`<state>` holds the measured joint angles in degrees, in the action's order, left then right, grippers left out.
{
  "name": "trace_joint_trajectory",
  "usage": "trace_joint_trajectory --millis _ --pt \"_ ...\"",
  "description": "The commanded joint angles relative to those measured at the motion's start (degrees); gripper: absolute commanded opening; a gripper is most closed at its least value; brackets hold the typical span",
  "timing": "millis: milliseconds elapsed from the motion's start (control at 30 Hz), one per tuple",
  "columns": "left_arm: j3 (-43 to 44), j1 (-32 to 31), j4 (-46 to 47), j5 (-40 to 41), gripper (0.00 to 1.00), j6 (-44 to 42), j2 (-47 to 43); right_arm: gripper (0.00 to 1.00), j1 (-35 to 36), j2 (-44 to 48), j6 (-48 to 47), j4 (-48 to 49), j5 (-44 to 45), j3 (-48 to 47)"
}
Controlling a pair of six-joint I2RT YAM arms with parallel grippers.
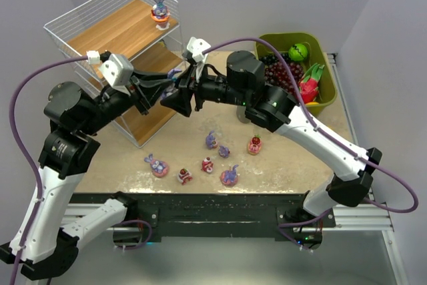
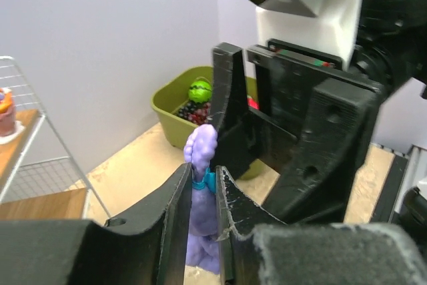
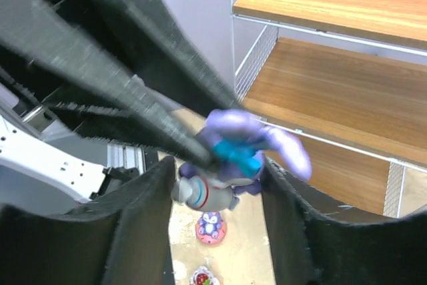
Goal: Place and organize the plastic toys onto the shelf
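Observation:
A purple bunny [image 1: 175,74] with a teal bow hangs in the air beside the shelf [image 1: 120,31], between both grippers. My left gripper [image 2: 203,173] is shut on the bunny [image 2: 202,155]. My right gripper [image 3: 217,165] faces it, and its jaws stand apart around the same bunny [image 3: 230,158]. One bunny on a pink base [image 1: 160,10] stands on the shelf's top board. Several more plastic toys lie on the table, among them a bunny on a pink base [image 1: 159,165] and a red-and-white cake piece [image 1: 254,145].
An olive-green bin [image 1: 287,37] with grapes, a small watermelon and a dragon fruit stands at the back right. The shelf's middle and lower boards [image 3: 347,91] are right behind the grippers. Both arms meet beside the shelf.

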<state>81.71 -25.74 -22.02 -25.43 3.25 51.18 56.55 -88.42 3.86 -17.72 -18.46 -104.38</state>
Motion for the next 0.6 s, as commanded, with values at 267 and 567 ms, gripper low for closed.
trace_joint_trajectory --millis 267,567 --pt "0.11 0.6 8.75 7.32 0.0 3.7 -0.11 0.7 0.4 4.31 3.61 6.99 6.15 4.0" --pt "1.26 0.6 9.71 13.37 0.0 2.82 0.15 0.78 0.49 5.89 4.23 8.4 13.97 6.55"
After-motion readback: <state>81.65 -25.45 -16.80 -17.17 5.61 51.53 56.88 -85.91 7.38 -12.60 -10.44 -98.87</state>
